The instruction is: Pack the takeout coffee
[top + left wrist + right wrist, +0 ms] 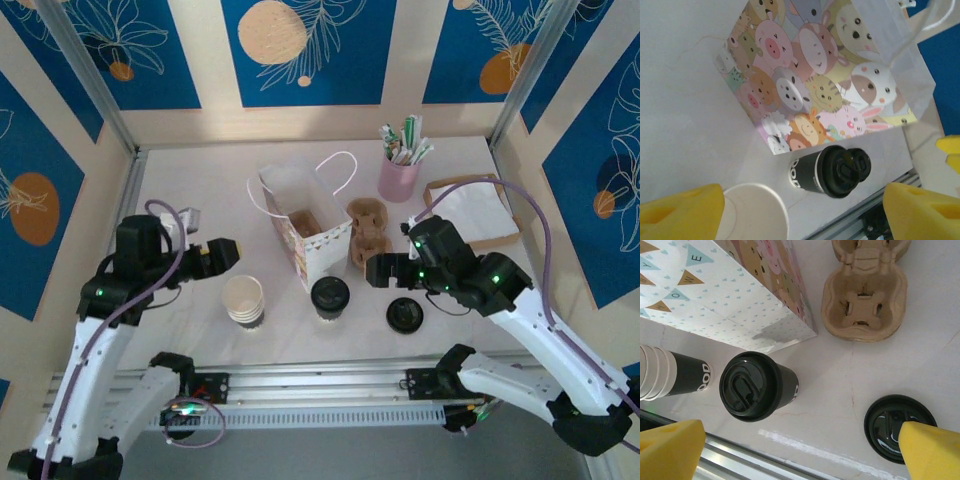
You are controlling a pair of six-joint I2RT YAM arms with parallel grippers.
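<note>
Standing upright on the pale tabletop (pixel 200 180), the takeout coffee (pixel 330 297) is seen with its black lid on, just in front of the cartoon-printed paper gift bag (pixel 320 250) and not yet packed. A stack of lidless cups (pixel 243 300) is placed to its left and a loose black lid (pixel 405 315) to its right. The left gripper (pixel 224 255) is held beyond the stack with its claw released and nothing grasped. The right gripper (pixel 383 270) is held above the loose lid, spread wide and empty.

The step in hand is judged to be the approach of both grippers to the paper bag. For the next move, the grippers must be brought to the two sides of the bag, while the cup is left where it stands.

A cardboard cup carrier (pixel 367 235), a pink holder of straws (pixel 398 180) and a tray of napkins (pixel 475 215) are set further back. The table is enclosed by cream walls hung with blue leaf-patterned panels, and a metal rail is fitted along the near edge.
</note>
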